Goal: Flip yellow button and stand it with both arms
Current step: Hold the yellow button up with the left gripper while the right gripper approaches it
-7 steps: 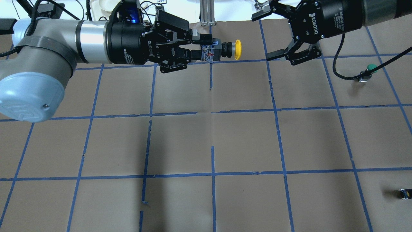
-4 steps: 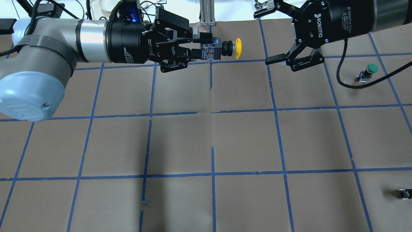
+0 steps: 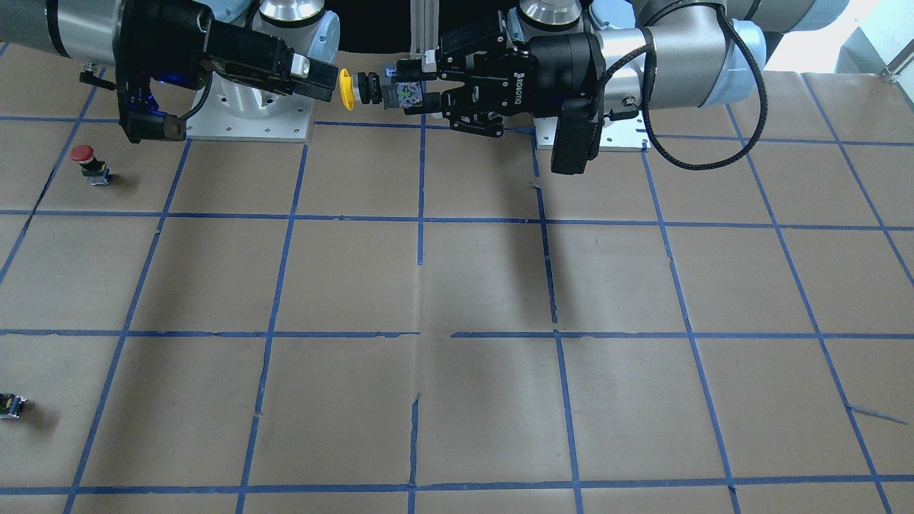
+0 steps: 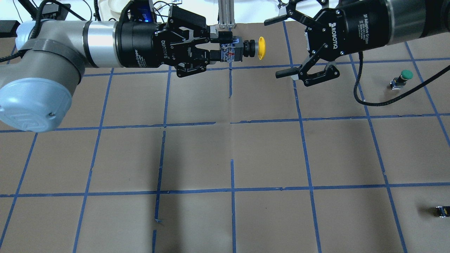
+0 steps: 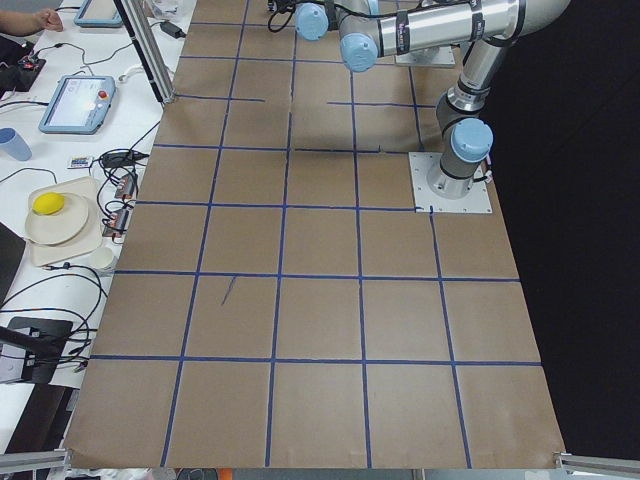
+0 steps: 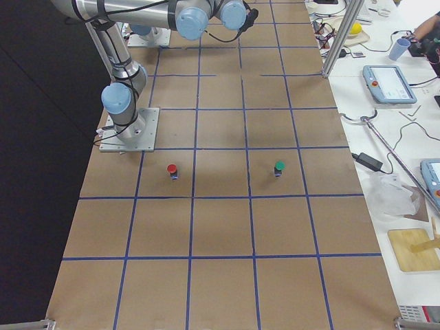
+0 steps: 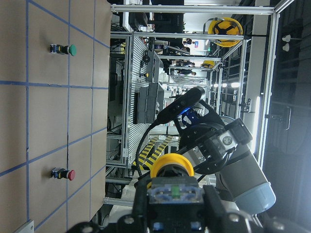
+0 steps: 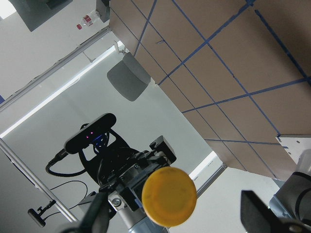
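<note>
The yellow button (image 4: 261,48) is held in the air at the far middle of the table, lying sideways. My left gripper (image 4: 225,48) is shut on its black-grey body (image 3: 400,93), and the yellow cap (image 3: 346,88) points toward my right arm. My right gripper (image 4: 271,48) is open wide just beyond the cap, with its fingertips just short of it and not touching. In the right wrist view the cap (image 8: 169,195) faces the camera between the open fingers. In the left wrist view the button (image 7: 171,166) sits between the shut fingers.
A green-capped button (image 4: 401,78) stands at the far right of the brown taped table (image 4: 267,151). A red-capped button (image 3: 89,162) stands near the right arm's base.
My right gripper has moved left toward the yellow cap, staying open, so its fingertips are now just short of it. My left gripper has kept its hold and barely moved.
</note>
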`<state>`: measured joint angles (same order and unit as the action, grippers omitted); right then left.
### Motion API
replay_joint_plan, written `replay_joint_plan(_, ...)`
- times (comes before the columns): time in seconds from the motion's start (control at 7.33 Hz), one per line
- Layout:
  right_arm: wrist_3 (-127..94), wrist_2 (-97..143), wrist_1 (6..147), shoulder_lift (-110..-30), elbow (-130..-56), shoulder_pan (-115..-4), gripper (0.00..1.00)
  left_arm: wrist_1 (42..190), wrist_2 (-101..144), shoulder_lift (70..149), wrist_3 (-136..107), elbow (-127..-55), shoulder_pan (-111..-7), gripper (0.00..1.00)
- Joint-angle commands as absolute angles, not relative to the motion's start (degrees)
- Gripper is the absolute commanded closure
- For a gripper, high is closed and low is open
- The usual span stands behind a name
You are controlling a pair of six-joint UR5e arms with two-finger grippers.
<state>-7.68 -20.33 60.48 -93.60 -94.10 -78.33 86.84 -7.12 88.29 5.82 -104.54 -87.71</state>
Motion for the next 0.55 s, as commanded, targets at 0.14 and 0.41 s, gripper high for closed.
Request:
replay_joint_plan(0.14, -8.8, -19.7, 60.7, -92.9, -94.0, -80.2, 0.06, 86.8, -7.1, 88.4, 6.0, -104.5, -87.7, 0.91)
replay_joint_plan(0.41, -9.1, -19.6, 61.0, -92.9, -94.0, -81.1, 0.11, 86.7, -7.1, 88.4, 5.9, -104.5, -87.7, 0.91)
